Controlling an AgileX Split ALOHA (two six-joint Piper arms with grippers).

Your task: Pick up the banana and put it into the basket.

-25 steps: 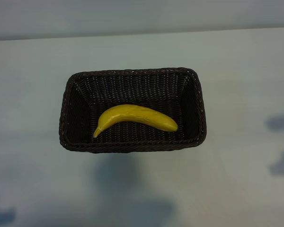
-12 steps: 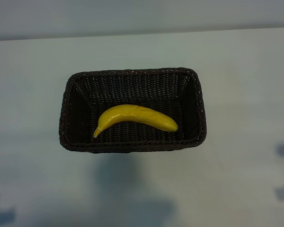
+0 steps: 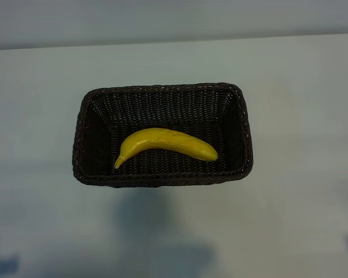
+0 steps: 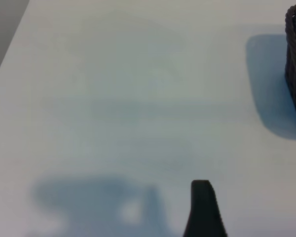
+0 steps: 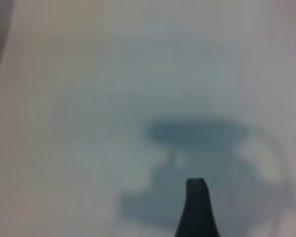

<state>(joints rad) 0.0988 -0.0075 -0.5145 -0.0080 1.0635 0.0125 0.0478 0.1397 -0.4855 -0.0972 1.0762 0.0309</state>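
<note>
From outside, the banana (image 3: 165, 145) lies inside the basket (image 3: 162, 176), bare table (image 3: 301, 104) all round. The left gripper (image 4: 203, 207) shows 1 dark fingertip, probably spread, empty, basket edge nearby. The right gripper (image 5: 196, 207) likewise, over bare table.

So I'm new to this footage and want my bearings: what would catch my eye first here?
The bright yellow curved banana stands out at once, lying across the floor of the dark brown rectangular woven wicker basket in the middle of the pale table. Neither arm shows in the exterior view; only soft shadows mark the table's near edge and right side.
</note>
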